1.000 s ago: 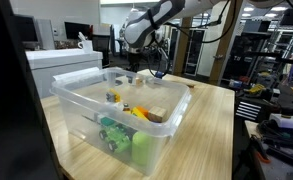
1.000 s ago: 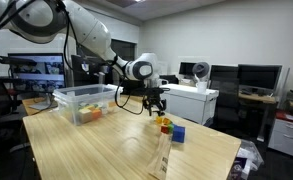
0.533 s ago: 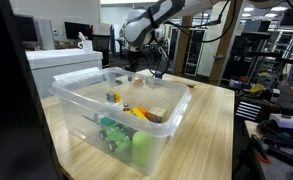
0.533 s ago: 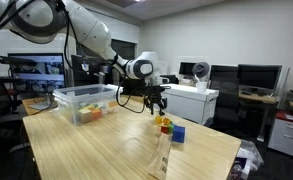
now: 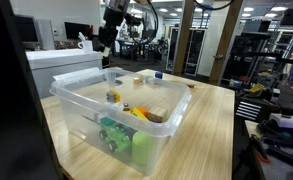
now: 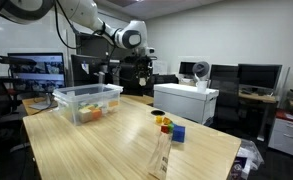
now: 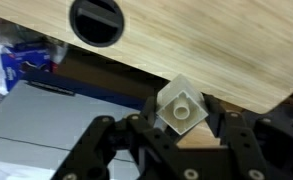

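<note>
Whole arm (image 6: 129, 36) is way higher now than a second ago and off toward the clear bin (image 5: 168, 128), gripper (image 5: 107, 42) pinched snug around a pale cube (image 7: 181, 107) up over the far edge of the table (image 7: 226, 40), so the grab looks solid.

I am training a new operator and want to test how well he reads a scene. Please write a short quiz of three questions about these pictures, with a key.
1. True or false: in the wrist view, the gripper holds a pale cube.
2. The clear bin stands on: A. a wooden table; B. the floor; C. a shelf.
3. Fill the gap: in an exterior view, the block beside the yellow block is coloured ____.
Key: 1 true; 2 A; 3 red.
</note>
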Controlling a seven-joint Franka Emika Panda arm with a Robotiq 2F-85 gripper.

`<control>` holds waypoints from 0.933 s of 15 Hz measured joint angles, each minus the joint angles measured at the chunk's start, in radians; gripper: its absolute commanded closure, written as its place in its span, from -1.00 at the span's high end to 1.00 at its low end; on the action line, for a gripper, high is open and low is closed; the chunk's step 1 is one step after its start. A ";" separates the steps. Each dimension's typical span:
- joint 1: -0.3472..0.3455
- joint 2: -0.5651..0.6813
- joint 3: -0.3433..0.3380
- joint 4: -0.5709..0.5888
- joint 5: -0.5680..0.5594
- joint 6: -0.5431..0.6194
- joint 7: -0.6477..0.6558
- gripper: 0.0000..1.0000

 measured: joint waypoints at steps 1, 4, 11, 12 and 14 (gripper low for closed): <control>0.001 -0.042 0.029 -0.040 0.032 -0.018 -0.022 -0.47; 0.003 -0.187 0.096 -0.184 0.154 -0.099 -0.119 -0.47; 0.033 -0.381 0.062 -0.420 0.241 -0.263 -0.220 0.94; 0.042 -0.386 0.047 -0.434 0.241 -0.264 -0.221 0.98; 0.055 -0.386 0.021 -0.444 0.234 -0.263 -0.221 1.00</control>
